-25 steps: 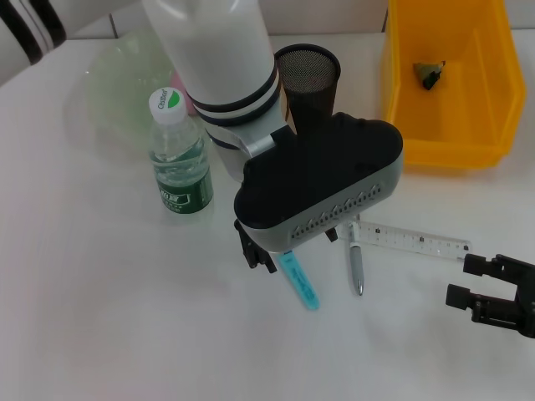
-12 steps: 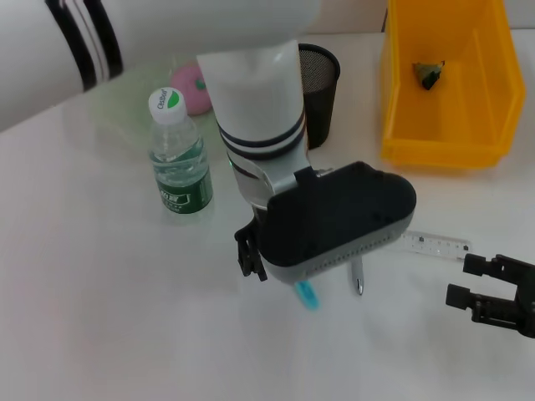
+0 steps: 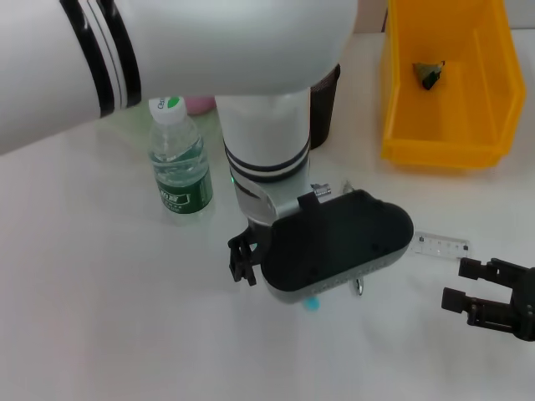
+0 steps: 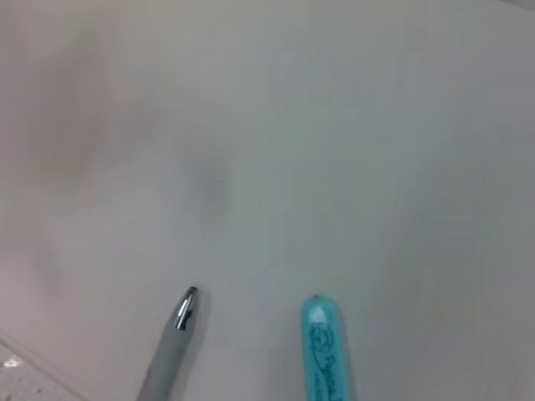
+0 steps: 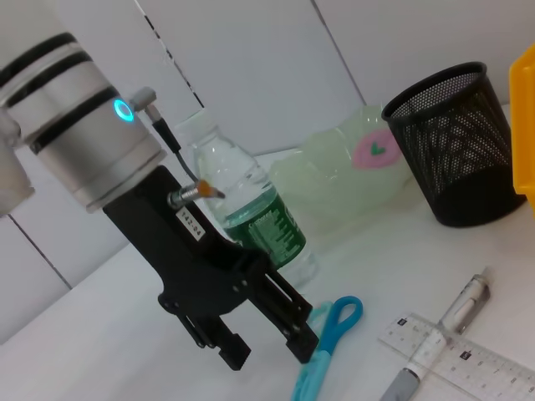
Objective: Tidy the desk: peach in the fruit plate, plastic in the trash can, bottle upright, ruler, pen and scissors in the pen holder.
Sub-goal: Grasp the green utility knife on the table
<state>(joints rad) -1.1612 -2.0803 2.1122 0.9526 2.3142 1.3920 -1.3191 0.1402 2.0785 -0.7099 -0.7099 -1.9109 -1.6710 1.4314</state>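
- The scissors (image 5: 328, 347), teal handles, lie flat on the white tabletop (image 3: 109, 317) near the middle. In the head view only a bit of teal (image 3: 312, 303) peeks out from under the left arm's wrist housing.
- The pen (image 5: 439, 338), silvery, lies just right of the scissors, not touching them; its tip (image 4: 185, 302) shows next to the teal scissor end (image 4: 322, 334) in the left wrist view.
- The clear ruler (image 3: 439, 244) lies to the right of the pen, and the pen's body crosses over its end in the right wrist view.
- Left gripper (image 5: 263, 349) hangs right above the scissors, fingers apart, gripping nothing.
- The bottle (image 3: 178, 163) is standing upright, cap on, left of the arm.
- Black mesh pen holder (image 5: 457, 150) sits farther back, with the pink peach (image 5: 374, 149) in the pale green fruit plate (image 5: 334, 180) on its left.
- Yellow trash can (image 3: 443, 83) is at the far right with a dark scrap of plastic (image 3: 430, 73) inside.
- Right gripper (image 3: 468, 288) is raised above the table at the near right, well apart from everything, fingers apart and empty.
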